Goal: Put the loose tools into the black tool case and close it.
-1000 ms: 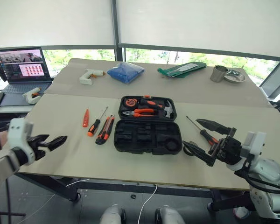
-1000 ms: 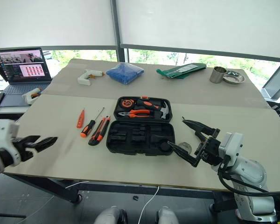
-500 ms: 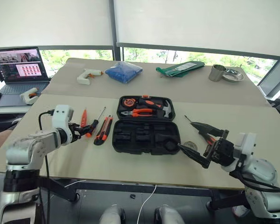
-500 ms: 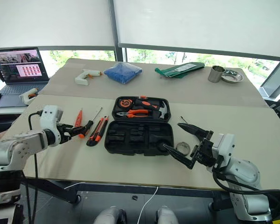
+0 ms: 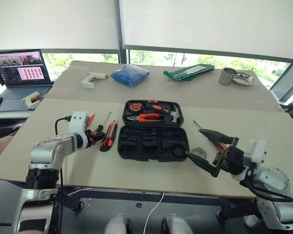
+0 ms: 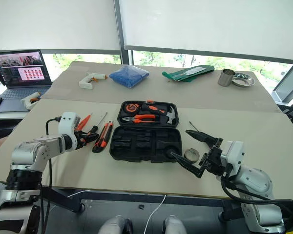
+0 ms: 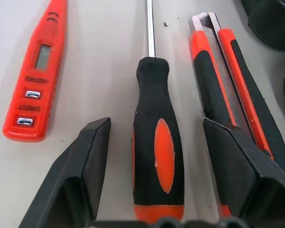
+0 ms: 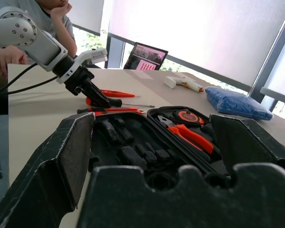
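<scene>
The left gripper (image 7: 154, 137) is resting low on the surface (image 5: 136, 173), its fingers (image 7: 88, 161) spread to either side of the black-and-orange screwdriver (image 7: 157, 156), not yet pinching it. The right-hand finger is lying over the utility knife (image 7: 228, 85) just beside the handle, so closing well means shifting slightly toward the tester screwdriver (image 7: 35, 76) so that the handle alone gets clamped, then lifting straight up before carrying it to the black tool case (image 5: 154, 141).

The right gripper (image 5: 211, 152) is hovering near the case's front right corner, its fingers spread wide and holding nothing; the tape roll (image 6: 191, 155) and a second screwdriver (image 5: 212, 138) are lying beside it. The case is sitting open mid-surface, moulded slots in its near half empty, pliers (image 5: 145, 117) in the far half.

Compared with a second ago, the left arm has been swinging in from the surface's left edge toward the tools, and its fingers have narrowed somewhat; the right arm is staying roughly put.
</scene>
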Controlling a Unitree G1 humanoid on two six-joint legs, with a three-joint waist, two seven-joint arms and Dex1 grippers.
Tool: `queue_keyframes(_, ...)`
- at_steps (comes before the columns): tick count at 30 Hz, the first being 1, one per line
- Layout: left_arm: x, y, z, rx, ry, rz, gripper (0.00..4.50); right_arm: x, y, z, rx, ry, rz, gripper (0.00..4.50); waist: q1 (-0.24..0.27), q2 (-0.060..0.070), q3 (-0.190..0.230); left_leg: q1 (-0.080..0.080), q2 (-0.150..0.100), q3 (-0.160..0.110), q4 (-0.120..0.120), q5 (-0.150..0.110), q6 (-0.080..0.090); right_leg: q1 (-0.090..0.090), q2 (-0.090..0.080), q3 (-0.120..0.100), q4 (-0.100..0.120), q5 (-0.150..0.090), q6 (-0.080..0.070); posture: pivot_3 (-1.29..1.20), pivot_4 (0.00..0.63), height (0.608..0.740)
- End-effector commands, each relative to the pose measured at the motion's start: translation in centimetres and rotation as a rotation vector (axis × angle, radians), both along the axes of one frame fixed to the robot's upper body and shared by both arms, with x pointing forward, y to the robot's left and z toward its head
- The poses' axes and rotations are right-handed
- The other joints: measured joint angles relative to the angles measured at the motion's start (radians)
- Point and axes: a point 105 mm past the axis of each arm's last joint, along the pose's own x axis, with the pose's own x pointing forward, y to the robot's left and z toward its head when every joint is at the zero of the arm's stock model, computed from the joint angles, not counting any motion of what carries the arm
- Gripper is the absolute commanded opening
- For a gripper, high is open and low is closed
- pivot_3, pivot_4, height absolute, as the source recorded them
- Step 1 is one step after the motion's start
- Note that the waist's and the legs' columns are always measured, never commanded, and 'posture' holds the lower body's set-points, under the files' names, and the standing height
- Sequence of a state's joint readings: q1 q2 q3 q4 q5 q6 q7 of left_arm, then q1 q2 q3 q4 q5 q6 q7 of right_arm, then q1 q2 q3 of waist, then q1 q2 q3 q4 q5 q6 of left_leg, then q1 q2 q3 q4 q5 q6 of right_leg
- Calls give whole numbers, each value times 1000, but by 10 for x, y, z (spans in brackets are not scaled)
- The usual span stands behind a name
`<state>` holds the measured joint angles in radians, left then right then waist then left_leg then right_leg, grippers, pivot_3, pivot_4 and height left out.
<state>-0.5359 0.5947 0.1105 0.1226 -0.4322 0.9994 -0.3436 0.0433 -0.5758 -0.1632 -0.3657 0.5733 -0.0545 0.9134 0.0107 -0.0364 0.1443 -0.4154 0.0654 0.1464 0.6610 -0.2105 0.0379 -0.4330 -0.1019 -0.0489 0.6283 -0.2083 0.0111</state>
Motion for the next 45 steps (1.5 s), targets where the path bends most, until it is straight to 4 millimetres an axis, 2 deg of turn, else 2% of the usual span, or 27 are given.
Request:
queue_keyframes(1, 2, 6, 5, 3, -22, 18, 3027, -4, 3, 11, -3, -46, 13, 4500, 0, 0, 0, 0, 0, 0, 0, 0, 0, 0, 0, 0, 0, 0, 0, 0, 150, 739)
queue_keyframes(3, 2, 10, 7, -3, -38, 32, 2556, -3, 4, 12, -3, -48, 12, 4500, -1, 0, 0, 0, 0, 0, 0, 0, 0, 0, 0, 0, 0, 0, 0, 0, 150, 739)
queue_keyframes(7, 4, 13, 21, -34, -132, 35, 984, -3, 4, 13, -5, -51, 8, 4500, 0, 0, 0, 0, 0, 0, 0, 0, 0, 0, 0, 0, 0, 0, 0, 0, 150, 739)
queue_keyframes(11, 6, 3, 55, -104, -340, -47, 984, -4, 2, 14, -8, -54, -2, 4500, 0, 0, 0, -1, 1, 0, 0, 0, 0, 0, 0, 0, 0, 0, 0, 0, 150, 739)
queue_keyframes(13, 3, -11, 76, -110, -464, -166, 984, -4, 0, 17, -11, -62, -15, 4500, 2, -1, 1, -1, 1, 0, 0, 0, 0, -1, 0, 0, 0, 0, -1, 0, 150, 739)
queue_keyframes(15, -1, -34, 96, -63, -567, -340, 984, -3, -6, 21, -12, -74, -40, 4500, 4, -1, 1, -1, 0, 0, 0, 0, 0, 0, -1, -1, -1, 0, -1, 0, 150, 739)
queue_keyframes(17, -3, -57, 105, 38, -615, -514, 984, -2, -12, 26, -11, -70, -48, 4500, 6, -1, 1, -2, -1, 0, 0, 0, 0, 0, -3, -1, -1, 0, -1, 0, 150, 739)
queue_keyframes(19, -1, -77, 99, 198, -611, -683, 984, 0, -18, 29, -24, -72, -59, 4500, 8, -1, 1, -2, -2, -1, 0, 0, 0, 0, -3, -2, -2, 0, -1, 0, 150, 739)
queue_keyframes(22, 4, -102, 77, 460, -592, -950, 984, 6, -24, 32, -47, -81, -76, 4500, 9, -1, 0, -2, -5, -1, 0, 0, 0, 1, -3, -1, -3, 0, -1, 0, 150, 739)
queue_keyframes(25, 13, -122, 63, 559, -562, -1108, 984, 8, -23, 35, -55, -93, -73, 4500, 5, -1, 1, -1, -5, -1, 0, 0, 1, 3, -3, -2, -3, 0, -1, 0, 150, 739)
queue_keyframes(28, 17, -131, 51, 641, -549, -1214, 984, 9, -19, 36, -52, -104, -72, 4500, 0, -1, 1, -4, -4, -2, 1, 0, 2, 1, -2, -2, -3, 0, 1, 0, 150, 739)
queue_keyframes(31, 23, -135, 44, 659, -549, -1223, 984, 6, -16, 35, -44, -107, -77, 4500, -1, -1, 1, -10, -4, -3, 2, 0, 3, -5, -1, -2, -2, 0, 1, 0, 150, 739)
queue_keyframes(40, 30, -151, 34, 677, -550, -1235, 984, 2, -12, 33, -31, -96, -96, 4500, 2, -1, 1, -17, -2, -5, 18, -5, 9, -5, -1, -6, -1, 1, 5, 0, 150, 739)
queue_keyframes(45, 30, -146, 27, 729, -515, -1254, 984, -2, -11, 31, -31, -83, -97, 4500, 1, -1, 1, -18, -4, -5, 20, -5, 10, -5, -2, -4, -1, 2, 8, 0, 150, 739)
